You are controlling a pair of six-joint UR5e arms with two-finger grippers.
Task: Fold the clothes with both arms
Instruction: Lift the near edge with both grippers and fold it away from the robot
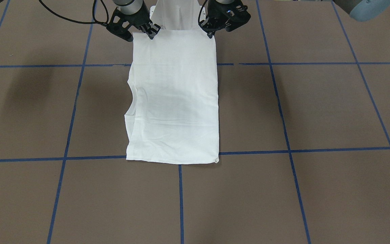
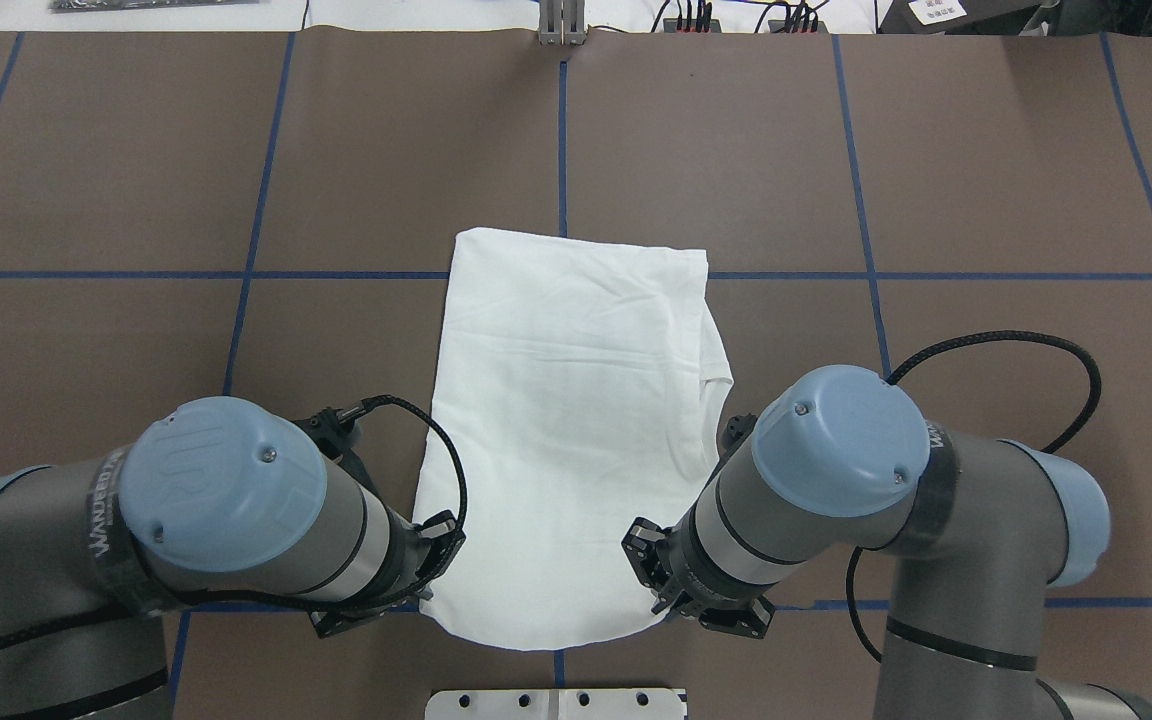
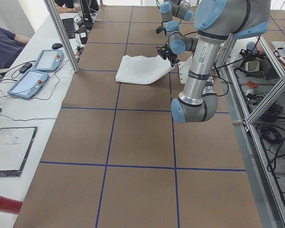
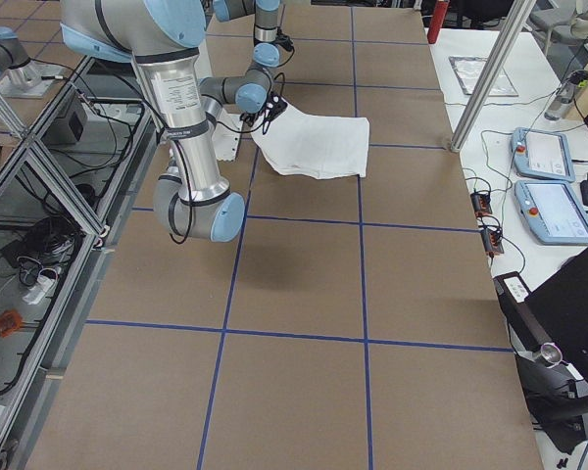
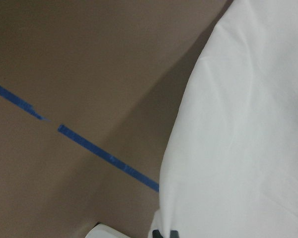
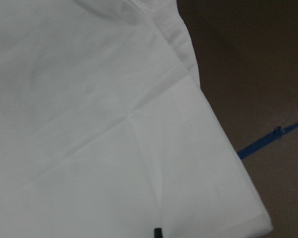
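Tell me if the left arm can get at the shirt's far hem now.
Probably not yet: the left gripper is shut on the shirt at its near corner, though nothing covers the far hem.

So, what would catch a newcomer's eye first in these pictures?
A white shirt, folded into a long plain rectangle, lies in the middle of the brown table. The left gripper and the right gripper each pinch one corner of its edge nearest the robot, holding that edge off the table.
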